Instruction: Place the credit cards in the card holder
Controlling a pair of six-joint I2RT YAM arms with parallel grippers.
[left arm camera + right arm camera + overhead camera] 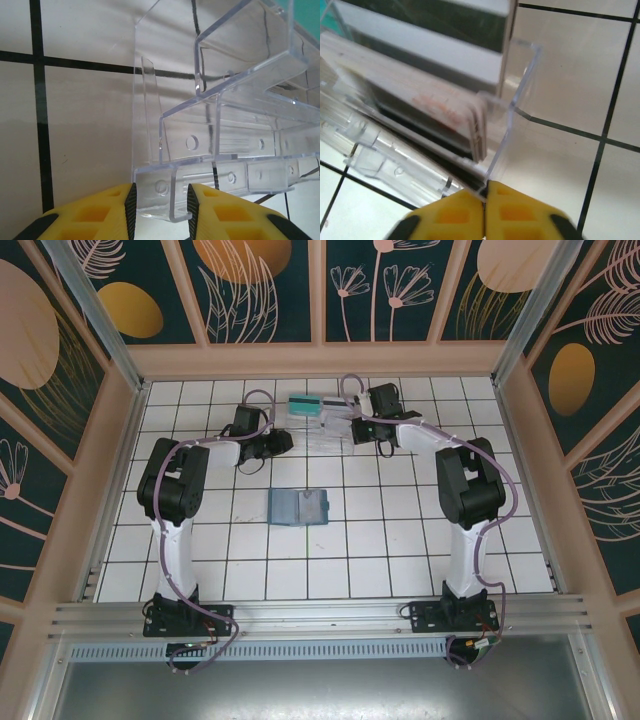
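Reaches forward and inward with the left arm (170,480), elbow raised, wrist low; clamps the left gripper (159,200), jaws part-spread, on the edge of a clear tray (225,150); mirrors that reach with the right arm (470,480), elbow raised; holds the right gripper's (485,200) jaws nearly together.

Your left arm (172,490) and right arm (468,485) match: white links, black joint housings, black bases (186,618). A lilac cable (258,393) runs along each arm. The left gripper (160,200) and right gripper (485,195) have yellow fingers (95,215) with recessed pockets and dark ribbed inner edges.
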